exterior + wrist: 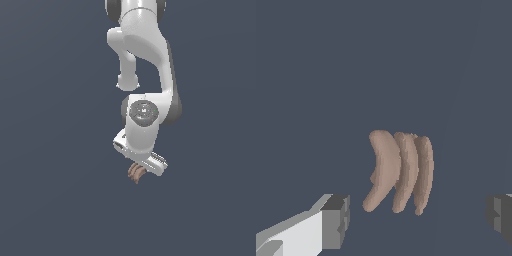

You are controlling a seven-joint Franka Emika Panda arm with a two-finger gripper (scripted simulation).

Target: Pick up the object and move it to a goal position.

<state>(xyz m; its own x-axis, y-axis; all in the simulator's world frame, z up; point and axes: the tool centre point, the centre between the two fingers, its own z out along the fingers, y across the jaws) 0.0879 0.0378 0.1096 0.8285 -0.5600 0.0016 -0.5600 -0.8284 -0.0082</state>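
The object (400,171) is a small tan-pink lump of three curved, finger-like lobes lying on the flat dark grey surface. In the wrist view it lies between my two fingers, one grey pad (336,220) on one side and the other pad (500,216) far off on the other, neither touching it. My gripper (418,217) is open wide. In the exterior view the white arm reaches down and the gripper (142,169) covers most of the object (135,173), whose brown lobes stick out beneath the hand.
A plain dark grey surface (50,200) fills both views. No other objects or edges show.
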